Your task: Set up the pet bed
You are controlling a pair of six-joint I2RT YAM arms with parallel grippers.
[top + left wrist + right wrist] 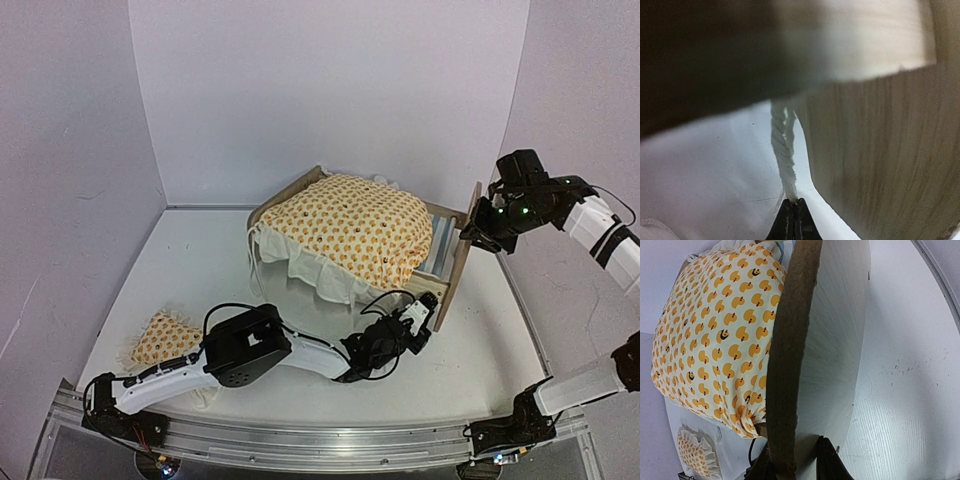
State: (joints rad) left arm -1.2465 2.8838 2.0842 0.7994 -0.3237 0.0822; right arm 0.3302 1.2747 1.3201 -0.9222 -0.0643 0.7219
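At bed [295, 190] | left tool [794, 204] pinches cord [782, 150] | right tool [799, 462] clamps headboard [840, 340] | mattress [441, 246] mostly hidden

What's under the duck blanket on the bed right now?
Under the blanket, only a strip of striped mattress shows by the tall end board. The rest is covered.

Top cam high behind arms [250, 355], wrist cams v. close, all share pet bed [463, 255]

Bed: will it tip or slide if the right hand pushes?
Probably slides: the bed looks like thin, light plywood. Likely stiff, so it moves whole. The right hand grips its top edge, so it may tip.
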